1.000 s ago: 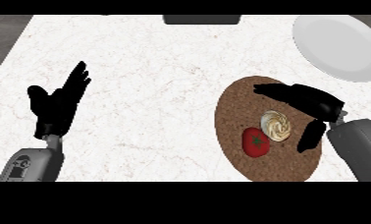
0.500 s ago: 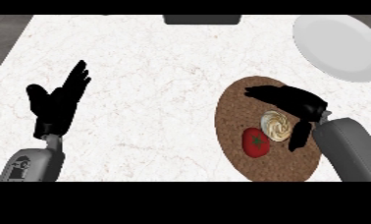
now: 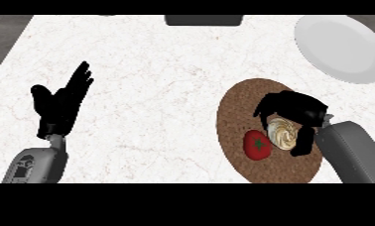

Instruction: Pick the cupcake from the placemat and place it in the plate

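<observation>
The cupcake (image 3: 282, 133), with cream swirled frosting, sits on the round brown placemat (image 3: 242, 111) at the right. My right hand (image 3: 296, 108) is over it, fingers curling down at its far side and thumb along its right side, partly covering it. The white plate (image 3: 337, 46) lies at the far right, apart from the mat. My left hand (image 3: 60, 102) rests open at the left, fingers up.
A red tomato (image 3: 257, 145) lies on the placemat just left of the cupcake. A dark object (image 3: 204, 20) sits at the counter's far edge. White marble counter spreads between the two hands.
My right hand has moved left and down onto the cupcake, its fingers curling round it. The left hand has not moved.
</observation>
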Robot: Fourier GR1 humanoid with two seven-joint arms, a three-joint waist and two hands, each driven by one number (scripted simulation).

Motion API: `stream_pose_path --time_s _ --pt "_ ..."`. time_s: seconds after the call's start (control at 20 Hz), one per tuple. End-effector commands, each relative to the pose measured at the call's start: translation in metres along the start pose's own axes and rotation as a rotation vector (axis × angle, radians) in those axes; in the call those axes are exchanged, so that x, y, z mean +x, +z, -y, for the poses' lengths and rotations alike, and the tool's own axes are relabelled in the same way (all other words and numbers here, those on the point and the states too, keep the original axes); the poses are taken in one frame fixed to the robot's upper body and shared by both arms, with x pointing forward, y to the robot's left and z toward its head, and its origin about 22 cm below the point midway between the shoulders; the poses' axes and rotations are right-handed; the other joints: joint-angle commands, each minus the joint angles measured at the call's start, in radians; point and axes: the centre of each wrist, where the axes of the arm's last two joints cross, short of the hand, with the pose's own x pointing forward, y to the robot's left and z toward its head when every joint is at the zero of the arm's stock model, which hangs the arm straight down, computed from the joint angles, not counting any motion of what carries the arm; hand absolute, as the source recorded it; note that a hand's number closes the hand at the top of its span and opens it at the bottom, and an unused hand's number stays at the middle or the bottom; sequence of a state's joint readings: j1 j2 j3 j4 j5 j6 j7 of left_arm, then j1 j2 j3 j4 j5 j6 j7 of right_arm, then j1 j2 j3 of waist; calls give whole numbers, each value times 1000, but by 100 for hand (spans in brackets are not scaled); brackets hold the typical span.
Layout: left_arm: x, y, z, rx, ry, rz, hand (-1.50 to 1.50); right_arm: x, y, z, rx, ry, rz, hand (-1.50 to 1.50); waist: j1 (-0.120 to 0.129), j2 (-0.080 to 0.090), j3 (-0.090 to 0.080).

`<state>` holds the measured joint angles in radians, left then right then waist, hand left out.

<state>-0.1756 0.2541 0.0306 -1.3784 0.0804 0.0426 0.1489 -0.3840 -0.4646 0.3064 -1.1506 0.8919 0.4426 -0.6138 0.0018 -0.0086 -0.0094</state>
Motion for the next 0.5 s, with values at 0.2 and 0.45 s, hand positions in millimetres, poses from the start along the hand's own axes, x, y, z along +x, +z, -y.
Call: stream_pose_path --time_s 0.2,0.45 --pt "11 -9 4 8 7 -1 0 5 -8 -1 -90 -92 -19 150 -5 9 9" --pt "17 -14 7 -12 -5 8 0 2 -51 32 -229 -208 -268 150 12 16 10"
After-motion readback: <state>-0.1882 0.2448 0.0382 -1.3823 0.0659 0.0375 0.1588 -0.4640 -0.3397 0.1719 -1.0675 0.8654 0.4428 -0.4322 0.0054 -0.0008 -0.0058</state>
